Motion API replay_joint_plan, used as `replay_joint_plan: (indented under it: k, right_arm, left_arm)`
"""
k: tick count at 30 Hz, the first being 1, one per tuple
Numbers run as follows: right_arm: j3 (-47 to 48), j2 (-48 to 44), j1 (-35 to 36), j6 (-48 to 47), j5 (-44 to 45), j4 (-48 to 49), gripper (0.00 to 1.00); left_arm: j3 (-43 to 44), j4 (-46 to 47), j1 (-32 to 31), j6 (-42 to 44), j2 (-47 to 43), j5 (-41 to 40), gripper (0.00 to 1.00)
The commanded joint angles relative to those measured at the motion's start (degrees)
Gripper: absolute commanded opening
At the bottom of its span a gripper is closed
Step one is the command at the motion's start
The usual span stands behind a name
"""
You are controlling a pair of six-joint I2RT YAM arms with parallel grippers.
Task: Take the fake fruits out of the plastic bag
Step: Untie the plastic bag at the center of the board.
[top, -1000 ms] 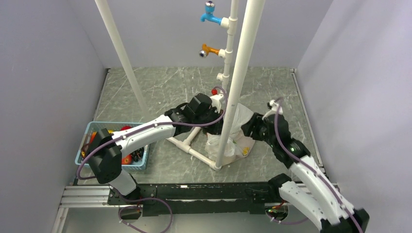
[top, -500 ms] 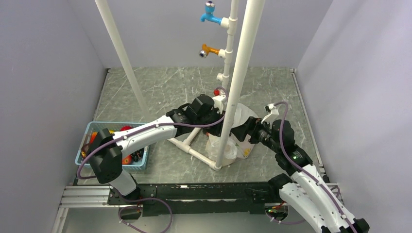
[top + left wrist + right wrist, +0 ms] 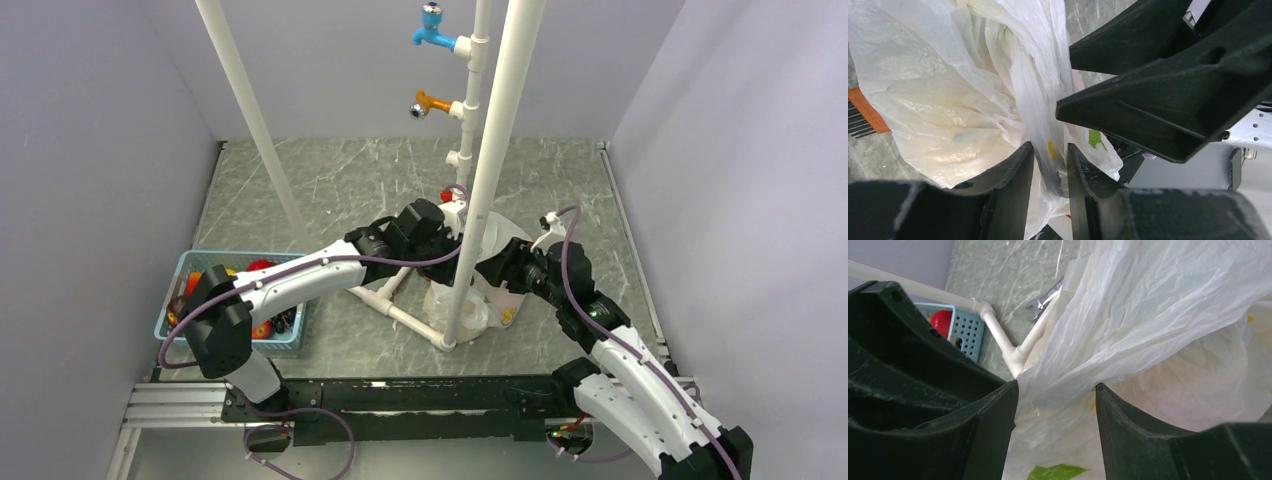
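Note:
The white plastic bag (image 3: 487,285) lies crumpled by the foot of the upright white pipe; it fills the left wrist view (image 3: 958,95) and the right wrist view (image 3: 1168,315). My left gripper (image 3: 452,252) is closing on a twisted strand of the bag (image 3: 1050,159). My right gripper (image 3: 497,268) is open, and a fold of the bag (image 3: 1057,390) hangs between its fingers. Yellow shows faintly through the film (image 3: 508,316); fruits inside the bag are otherwise hidden. Red fruits (image 3: 259,266) lie in the light-blue basket (image 3: 188,262).
An upright white pipe (image 3: 488,160) stands in front of the bag, with floor pipes (image 3: 398,310) beside it. A slanted pole (image 3: 250,110) stands left. A wrench (image 3: 1044,300) lies on the table. A small red item (image 3: 444,190) sits behind the pipe.
My right arm has moved left, bringing its open fingers around a fold of the bag. The left gripper has opened, begun to close again and barely moved.

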Motion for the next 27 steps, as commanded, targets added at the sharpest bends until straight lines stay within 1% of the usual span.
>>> replay_joint_plan:
  k: [1,2,3,4,6,7,9,10,11,12,15,19,21,25,27]
  right_arm:
    - [1.15,2.23,-0.04,0.02,1.75,3.79,0.56]
    - [0.95,2.59,-0.08,-0.14,1.45,4.49,0.51]
    - [0.81,3.06,-0.03,-0.25,1.3,5.01,0.42]
    - [0.98,3.68,-0.05,-0.46,1.45,5.15,0.3]
    - [2.03,4.62,-0.08,-1.15,2.4,4.17,0.14]
    - [2.75,5.0,-0.05,-1.55,3.17,3.32,0.09]
    - [4.01,4.9,-0.1,-2.39,5.24,1.56,0.03]
    - [4.4,4.64,-0.02,-2.86,6.25,1.31,0.02]
    - [4.78,4.3,-0.07,-3.67,7.26,1.0,0.01]
    - [5.7,4.03,-0.12,-4.5,8.83,-0.17,0.0]
    - [9.84,3.61,-0.21,-5.54,17.81,-6.06,0.0]
    - [15.41,2.71,-0.25,-2.45,33.61,-15.5,0.0]
    - [16.94,1.5,-0.22,-0.26,41.42,-19.17,0.0]
    - [18.09,-2.37,-0.22,3.16,51.22,-24.19,0.0]
    - [17.83,-4.45,-0.24,3.77,54.89,-24.81,0.0]
  left_arm:
    - [1.51,0.02,-0.87,-0.2,-2.56,-1.13,0.33]
    - [1.64,-0.2,-0.94,-0.37,-2.52,-1.33,0.27]
    - [1.64,-0.16,-0.93,-0.53,-2.41,-1.54,0.22]
    - [1.63,-0.13,-0.93,-0.61,-2.27,-1.5,0.19]
    - [1.58,-0.22,-1.13,-0.8,-2.31,-1.97,0.16]
    - [1.35,-0.24,-1.24,-0.79,-2.5,-2.48,0.14]
    - [0.64,-0.32,-1.46,-1.12,-3.46,-3.87,0.08]
    - [0.2,-0.31,-1.51,-1.33,-4.06,-4.88,0.02]
    - [-0.04,-0.45,-1.45,-1.62,-4.58,-6.03,0.0]
    - [-0.06,-0.77,-1.45,-1.75,-5.05,-6.99,0.0]
    - [0.49,-2.0,-1.47,-1.37,-6.28,-9.36,0.0]
    - [0.4,-3.49,-1.45,-1.17,-8.82,-14.29,0.0]
    - [0.67,-4.2,-1.44,-0.93,-10.17,-14.89,0.0]
    - [0.92,-5.12,-1.44,-0.24,-13.29,-18.31,0.0]
    - [0.37,-5.32,-1.45,-0.44,-14.87,-19.34,0.0]
